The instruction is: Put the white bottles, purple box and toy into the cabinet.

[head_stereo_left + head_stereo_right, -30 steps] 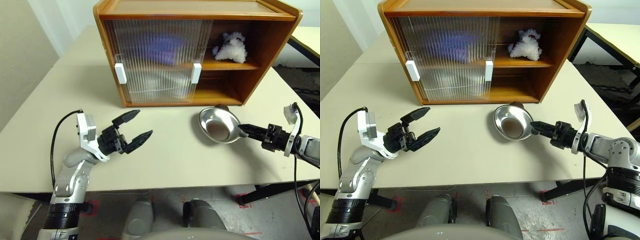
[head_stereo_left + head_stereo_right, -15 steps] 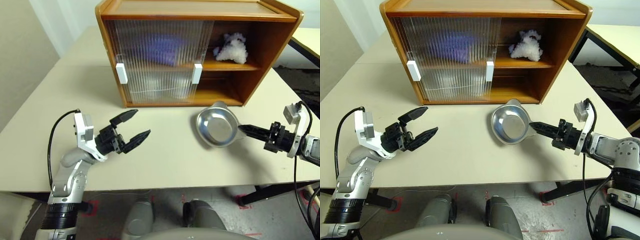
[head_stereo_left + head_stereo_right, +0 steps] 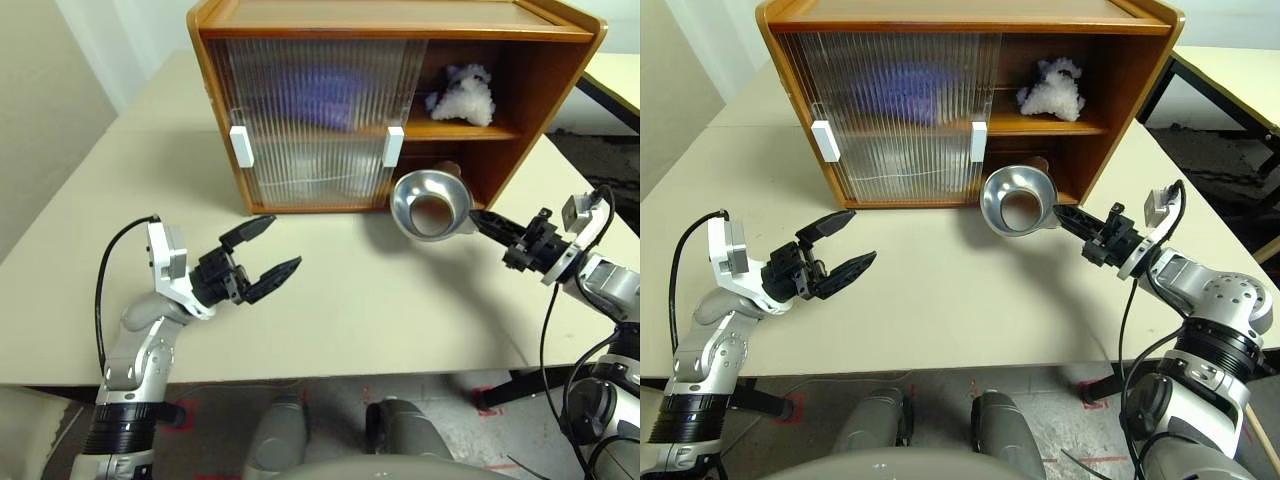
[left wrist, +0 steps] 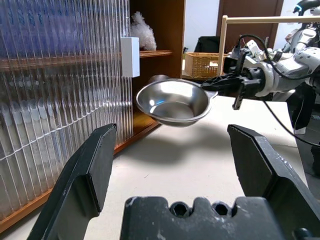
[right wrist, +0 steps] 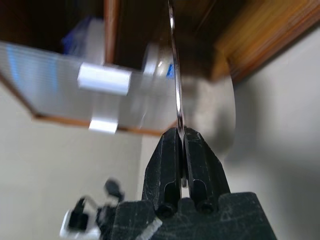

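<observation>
Place: most likely a robot test room or lab, not a home.
Table: plain cream tables pushed edge to edge, on black metal legs.
Floor: bare grey concrete with red tape marks under the table.
Walls: plain pale walls, undecorated.
Prop: a wooden cabinet with ribbed sliding doors stands alone on the tabletop, more like a test piece than furniture in use.
Background: the left wrist view shows a dark door, a light wooden rack and what may be a wicker basket, though it is too far off to be sure.
</observation>
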Robot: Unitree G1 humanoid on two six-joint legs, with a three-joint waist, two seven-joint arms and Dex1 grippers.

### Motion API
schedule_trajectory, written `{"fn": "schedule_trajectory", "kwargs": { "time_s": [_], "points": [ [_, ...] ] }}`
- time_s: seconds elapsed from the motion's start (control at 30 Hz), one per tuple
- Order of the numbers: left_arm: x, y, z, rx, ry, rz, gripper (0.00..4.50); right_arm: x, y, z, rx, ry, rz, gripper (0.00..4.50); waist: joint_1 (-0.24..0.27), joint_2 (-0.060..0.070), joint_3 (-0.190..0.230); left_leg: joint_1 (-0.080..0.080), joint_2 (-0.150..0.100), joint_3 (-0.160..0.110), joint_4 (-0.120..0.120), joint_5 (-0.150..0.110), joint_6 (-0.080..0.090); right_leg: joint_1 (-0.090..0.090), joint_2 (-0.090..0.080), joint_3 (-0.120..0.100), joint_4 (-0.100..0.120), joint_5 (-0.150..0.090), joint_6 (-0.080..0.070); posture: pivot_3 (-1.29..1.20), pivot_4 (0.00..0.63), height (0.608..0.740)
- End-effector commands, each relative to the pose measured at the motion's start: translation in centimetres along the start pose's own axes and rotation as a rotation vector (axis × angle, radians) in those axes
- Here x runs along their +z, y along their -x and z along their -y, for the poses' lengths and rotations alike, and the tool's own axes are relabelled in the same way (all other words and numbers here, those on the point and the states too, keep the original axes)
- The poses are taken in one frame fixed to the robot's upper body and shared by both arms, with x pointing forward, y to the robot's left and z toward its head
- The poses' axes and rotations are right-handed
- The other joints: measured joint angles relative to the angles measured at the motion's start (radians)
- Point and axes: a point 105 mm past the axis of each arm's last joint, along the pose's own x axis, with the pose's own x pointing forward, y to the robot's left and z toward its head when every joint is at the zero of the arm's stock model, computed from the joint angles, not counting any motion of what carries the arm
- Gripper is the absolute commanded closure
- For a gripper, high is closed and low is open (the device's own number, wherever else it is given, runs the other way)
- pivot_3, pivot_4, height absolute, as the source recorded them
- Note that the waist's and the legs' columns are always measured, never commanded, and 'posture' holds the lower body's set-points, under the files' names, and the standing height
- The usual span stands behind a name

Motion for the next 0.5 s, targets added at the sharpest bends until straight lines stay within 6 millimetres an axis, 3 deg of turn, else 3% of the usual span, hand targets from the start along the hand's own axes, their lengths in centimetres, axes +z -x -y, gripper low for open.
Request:
{"fn": "schedule_trajectory", "kwargs": {
  "time_s": [0.03,0.5],
  "points": [
    [-0.2,0.0,-0.3,0.011,-0.001,-0.009,0.0,1.3,-0.6,0.8,-0.053,0.054,0.059,4.5,0.0,0.0,0.0,0.0,0.0,0.0,0.0,0.0,0.0,0.0,0.0,0.0,0.0,0.0,0.0,0.22,0.003,0.74],
    [-0.2,0.1,-0.2,0.02,-0.005,-0.013,0.0,3.0,-5.3,1.9,-0.078,0.059,0.186,4.5,-0.002,0.005,-0.003,0.0,0.0,0.0,0.0,0.0,0.0,0.0,0.0,0.0,0.0,0.001,-0.001,0.24,0.004,0.74]
  ]
}}
